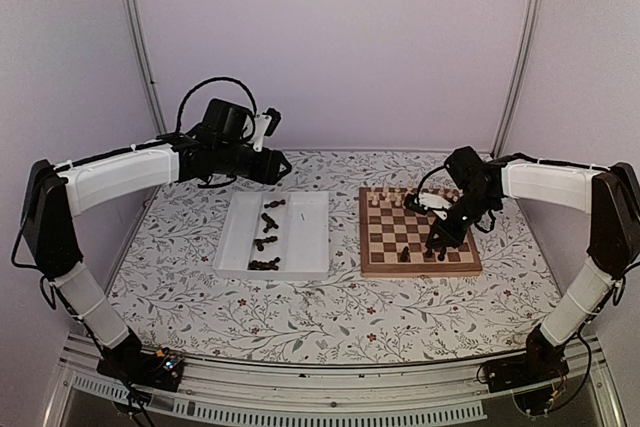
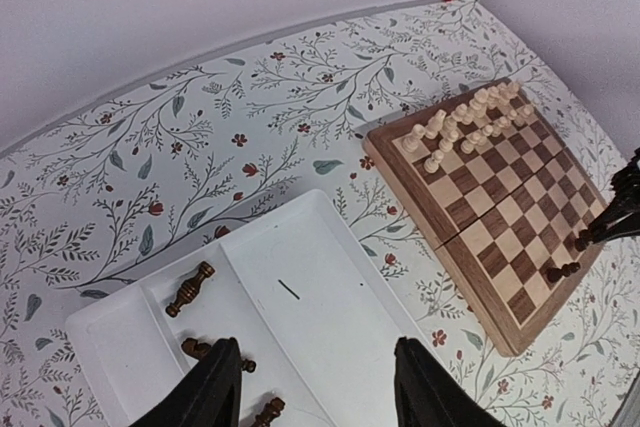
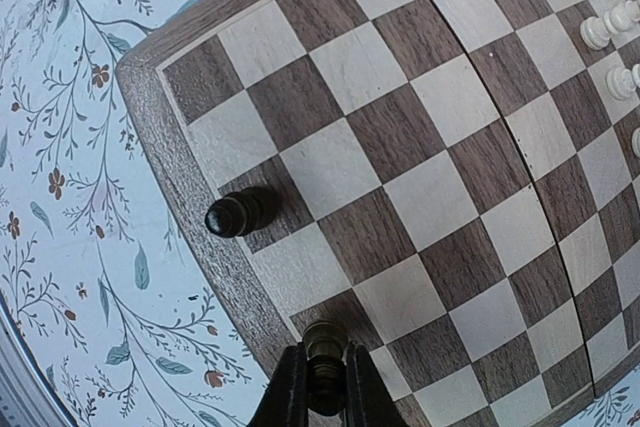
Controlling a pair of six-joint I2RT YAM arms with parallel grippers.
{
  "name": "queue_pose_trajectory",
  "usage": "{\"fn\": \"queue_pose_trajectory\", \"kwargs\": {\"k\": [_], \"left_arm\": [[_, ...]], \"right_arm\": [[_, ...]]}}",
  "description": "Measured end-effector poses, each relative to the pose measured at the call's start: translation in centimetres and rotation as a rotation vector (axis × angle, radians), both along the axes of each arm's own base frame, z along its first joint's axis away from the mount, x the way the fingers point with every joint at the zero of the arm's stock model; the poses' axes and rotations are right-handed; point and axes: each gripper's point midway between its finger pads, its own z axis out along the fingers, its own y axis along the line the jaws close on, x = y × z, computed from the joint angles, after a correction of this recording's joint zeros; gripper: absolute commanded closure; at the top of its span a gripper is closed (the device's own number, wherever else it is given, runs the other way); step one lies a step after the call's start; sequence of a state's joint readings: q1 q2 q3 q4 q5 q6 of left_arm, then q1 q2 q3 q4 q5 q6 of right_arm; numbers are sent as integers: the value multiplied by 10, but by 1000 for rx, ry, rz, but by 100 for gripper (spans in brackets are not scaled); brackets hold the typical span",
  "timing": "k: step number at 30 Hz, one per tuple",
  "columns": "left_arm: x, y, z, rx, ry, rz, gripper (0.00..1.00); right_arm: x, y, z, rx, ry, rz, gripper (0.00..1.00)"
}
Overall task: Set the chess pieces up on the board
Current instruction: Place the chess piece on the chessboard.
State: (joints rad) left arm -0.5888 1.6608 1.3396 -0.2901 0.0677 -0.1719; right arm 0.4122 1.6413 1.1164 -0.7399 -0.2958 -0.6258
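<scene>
Left claw [image 2: 315, 387]: open, empty, above tray [image 1: 310, 237].
Dark pieces [image 1: 267, 232]: several, lying loose in tray, not yet placed.
Board [image 1: 418, 232]: just right of tray. Pale pieces [image 1: 392, 197] ranked along far rows. One dark piece [image 3: 238, 214] upright in near row.
Right claw [image 3: 325, 387]: closed on second dark piece [image 3: 325, 342], over near row, two squares along from the first; contact with board unclear.
Progress, as judged: early, with most of dark side outstanding.
</scene>
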Motion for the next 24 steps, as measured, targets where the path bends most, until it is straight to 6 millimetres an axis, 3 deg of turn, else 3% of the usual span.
{"fn": "queue_pose_trajectory", "kwargs": {"k": [21,24], "left_arm": [[-3,-2,-5,17,8,-12,46],[-3,-2,-8,23,15,-13,46]], "right_arm": [[0,-2,-5,-12,-5,-2,89],[0,-2,-5,-11,-3,0,78]]}}
